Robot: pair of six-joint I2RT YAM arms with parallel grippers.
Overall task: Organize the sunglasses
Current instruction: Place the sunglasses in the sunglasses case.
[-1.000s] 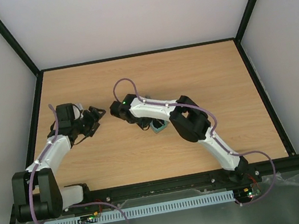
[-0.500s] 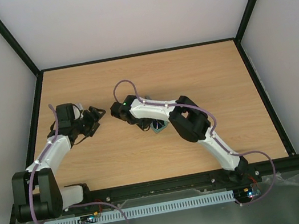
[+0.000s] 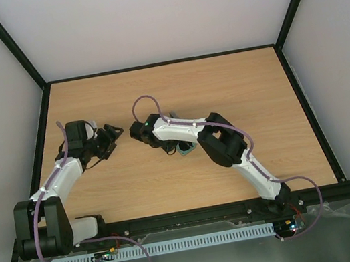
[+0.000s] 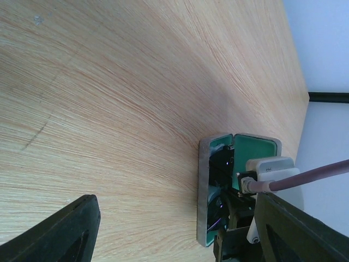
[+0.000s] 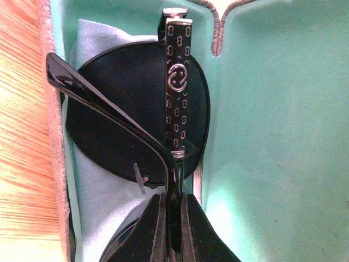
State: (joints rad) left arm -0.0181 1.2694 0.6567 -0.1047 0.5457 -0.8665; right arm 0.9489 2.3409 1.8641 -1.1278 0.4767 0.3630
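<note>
The sunglasses (image 5: 136, 123) lie in the open grey case with green lining (image 5: 272, 136), on the light blue cloth (image 5: 92, 185). One round dark lens and a patterned temple arm (image 5: 177, 82) show. My right gripper (image 5: 173, 201) is shut on the thin dark frame of the sunglasses inside the case. In the top view the right gripper (image 3: 177, 145) covers most of the case (image 3: 191, 147). My left gripper (image 3: 109, 137) is open and empty, to the left of the case and apart from it. In the left wrist view the case (image 4: 206, 191) lies ahead with the right gripper in it.
The wooden table (image 3: 235, 86) is bounded by a black frame and white walls. The right arm's links (image 3: 221, 143) stretch over the table's middle. The left arm (image 3: 61, 178) lies along the left side.
The right gripper has shifted slightly left and lower over the case, so less of the case shows in the top view. The left arm has not moved.
</note>
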